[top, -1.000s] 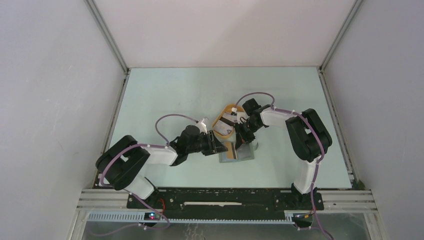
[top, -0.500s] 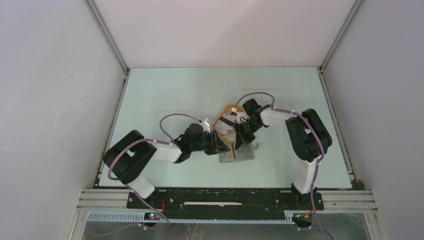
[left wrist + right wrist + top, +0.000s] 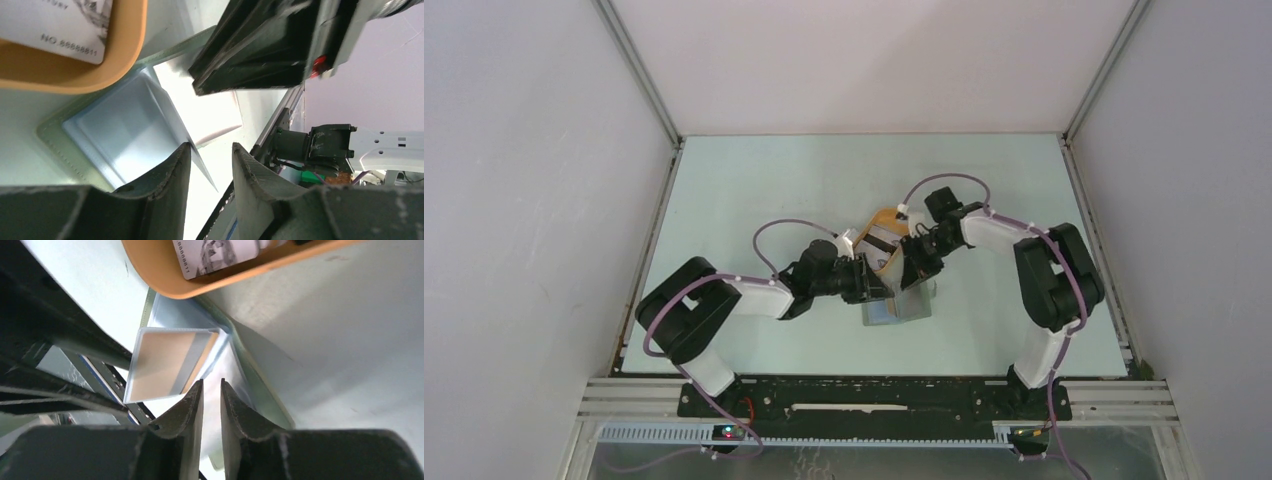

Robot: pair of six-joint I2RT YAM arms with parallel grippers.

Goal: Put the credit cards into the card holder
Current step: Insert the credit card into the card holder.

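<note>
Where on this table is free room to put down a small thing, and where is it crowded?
Free: the far strip of the table between the back wall and the orange tray; also the left part, between left wall and left arm. Crowded: the middle, where the left claw and right claw meet over the card holder beside the tray.

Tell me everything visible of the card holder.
The card holder is a small, flat, grey-green wallet with a stitched edge. It lies open on the table, just on the near side of the orange tray. Inside are clear plastic pockets; one holds a tan card with a grey stripe. A thin clear pocket edge runs between the left gripper's parted fingers. The right gripper's slightly parted fingertips sit close over it.
</note>
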